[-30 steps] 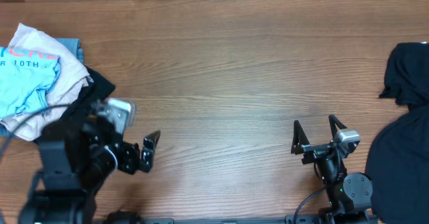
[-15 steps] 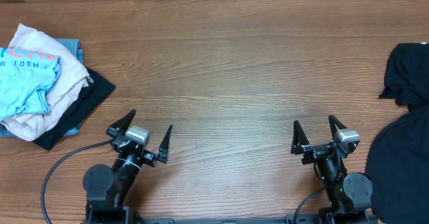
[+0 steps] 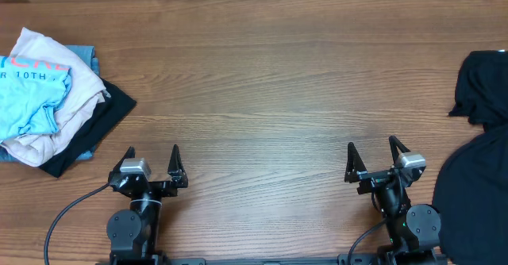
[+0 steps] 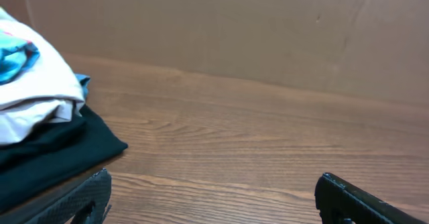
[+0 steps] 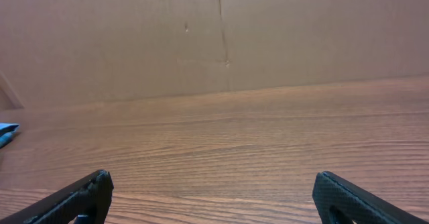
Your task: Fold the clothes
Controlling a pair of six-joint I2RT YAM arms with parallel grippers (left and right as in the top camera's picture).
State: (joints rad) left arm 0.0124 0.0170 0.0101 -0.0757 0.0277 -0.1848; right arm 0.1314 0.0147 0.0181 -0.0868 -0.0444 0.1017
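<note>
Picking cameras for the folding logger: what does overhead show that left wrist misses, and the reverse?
Overhead only: the dark garments at the right edge, the right hand, open and empty, and the navy lettering on the sky-blue T-shirt.
Left wrist only: the upper part of the plain brown wall behind the table.
Both: the wooden table, the left hand, open and empty, and the pile at the left, with its off-white garment lying on a black garment.
</note>
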